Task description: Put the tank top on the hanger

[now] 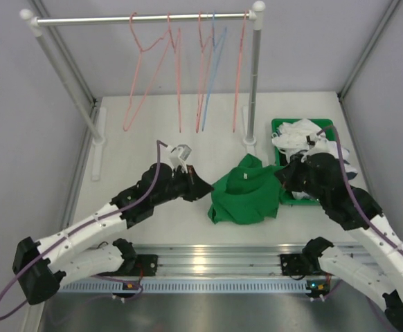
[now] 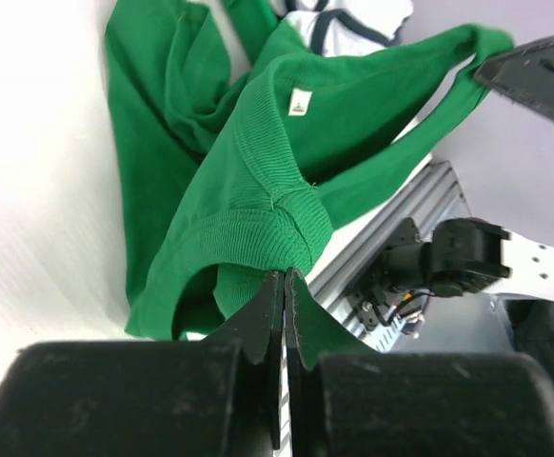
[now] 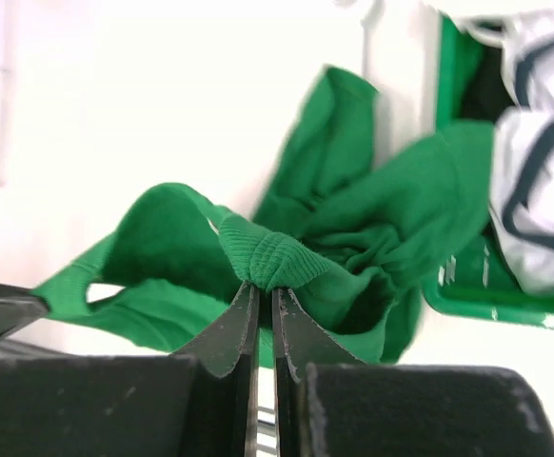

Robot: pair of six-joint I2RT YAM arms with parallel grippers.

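Note:
The green tank top (image 1: 245, 190) is held up above the middle of the table, stretched between my two grippers. My left gripper (image 1: 207, 185) is shut on its left edge; the left wrist view shows the ribbed hem (image 2: 277, 224) pinched at the fingertips and the white label (image 2: 300, 102) above. My right gripper (image 1: 282, 174) is shut on a ribbed fold at its right edge (image 3: 272, 259). Several salmon-pink wire hangers (image 1: 140, 76) hang on the rail at the back, well away from both grippers.
A light-blue hanger (image 1: 212, 69) hangs among the pink ones on the white rack (image 1: 255, 76). A green bin (image 1: 279, 128) with white dark-trimmed garments (image 1: 305, 135) stands at the right, just behind the right gripper.

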